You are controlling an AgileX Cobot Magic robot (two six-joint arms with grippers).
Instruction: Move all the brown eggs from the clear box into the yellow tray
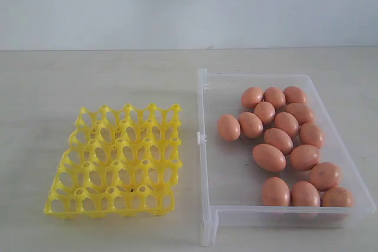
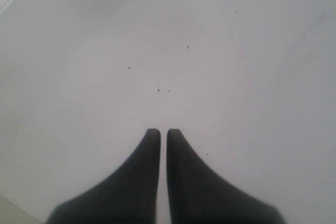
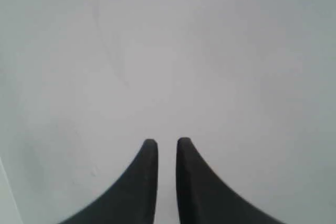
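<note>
Several brown eggs (image 1: 269, 157) lie loose in the clear box (image 1: 204, 163) on the right of the exterior view, clustered toward its right side. The yellow tray (image 1: 116, 159) stands to the left of the box with all its cups bare. Neither arm appears in the exterior view. The left gripper (image 2: 163, 131) shows only in its wrist view, its dark fingers nearly together facing the bare pale wall, nothing between them. The right gripper (image 3: 167, 141) is likewise facing the bare wall, fingers a narrow gap apart and holding nothing.
A pale table (image 1: 88, 75) carries the tray and the box, with a plain wall behind it. The box's near left corner holds no eggs. A small latch tab (image 1: 201, 138) juts from the box's left wall toward the tray.
</note>
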